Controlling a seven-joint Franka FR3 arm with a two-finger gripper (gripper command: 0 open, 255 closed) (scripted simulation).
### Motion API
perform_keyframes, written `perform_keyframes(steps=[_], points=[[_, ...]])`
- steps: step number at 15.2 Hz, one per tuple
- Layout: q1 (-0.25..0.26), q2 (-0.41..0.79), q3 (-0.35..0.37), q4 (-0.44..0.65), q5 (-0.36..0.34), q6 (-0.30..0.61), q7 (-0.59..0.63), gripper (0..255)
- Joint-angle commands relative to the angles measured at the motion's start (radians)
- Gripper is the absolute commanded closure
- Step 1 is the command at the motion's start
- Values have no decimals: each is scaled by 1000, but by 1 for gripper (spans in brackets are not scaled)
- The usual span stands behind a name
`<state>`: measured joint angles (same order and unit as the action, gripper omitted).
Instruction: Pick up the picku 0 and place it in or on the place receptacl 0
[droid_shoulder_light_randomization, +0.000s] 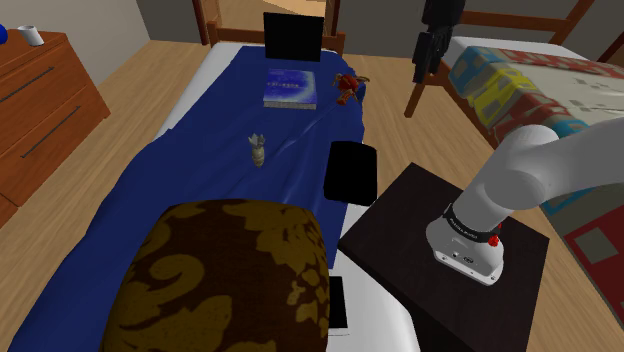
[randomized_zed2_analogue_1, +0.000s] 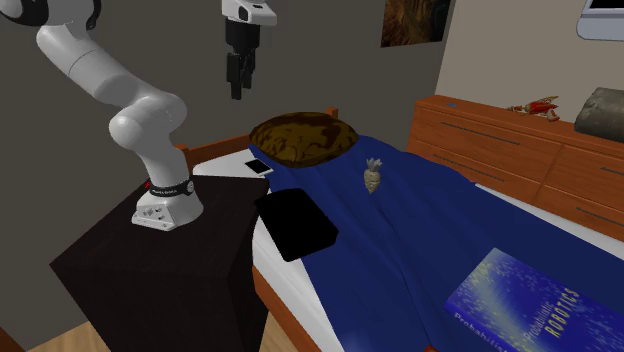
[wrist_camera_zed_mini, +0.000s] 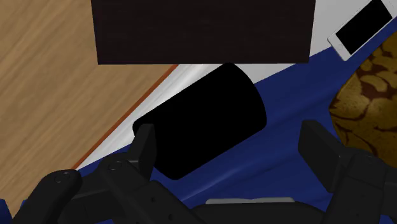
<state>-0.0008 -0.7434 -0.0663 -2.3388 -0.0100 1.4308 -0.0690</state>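
A black rounded block (wrist_camera_zed_mini: 200, 121) lies at the edge of the blue bedspread (droid_shoulder_light_randomization: 200, 170), close to the dark stand (droid_shoulder_light_randomization: 450, 260). It also shows as the black block (droid_shoulder_light_randomization: 350, 172) in the shoulder view and the black block (randomized_zed2_analogue_1: 295, 222) in the second exterior view. My gripper (wrist_camera_zed_mini: 232, 153) hangs high above it, open, with nothing between its fingers. The gripper (droid_shoulder_light_randomization: 421, 70) is well clear of the bed, and in the second exterior view the gripper (randomized_zed2_analogue_1: 237, 90) points straight down.
On the bed lie a brown patterned pillow (droid_shoulder_light_randomization: 230, 280), a white phone (droid_shoulder_light_randomization: 337, 303), a small pale figurine (droid_shoulder_light_randomization: 258, 150), a blue book (droid_shoulder_light_randomization: 291, 87), a red toy (droid_shoulder_light_randomization: 347, 87) and a black square (droid_shoulder_light_randomization: 292, 37). A wooden dresser (droid_shoulder_light_randomization: 40, 100) stands beyond; another bed (droid_shoulder_light_randomization: 530, 80) is behind the arm.
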Motion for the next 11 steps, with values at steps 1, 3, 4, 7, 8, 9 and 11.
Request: perform_keyframes(steps=[1,3,4,7,8,9,11], points=[[0,0,0,0,0,0,0,0],[6,21,22,-33,22,75,34,0],[10,34,32,-47,33,113,50,0],[20,83,65,-82,62,227,97,0],[24,102,76,-90,71,266,112,0],[28,123,87,-97,79,304,127,0],[34,169,108,-106,94,381,156,0]])
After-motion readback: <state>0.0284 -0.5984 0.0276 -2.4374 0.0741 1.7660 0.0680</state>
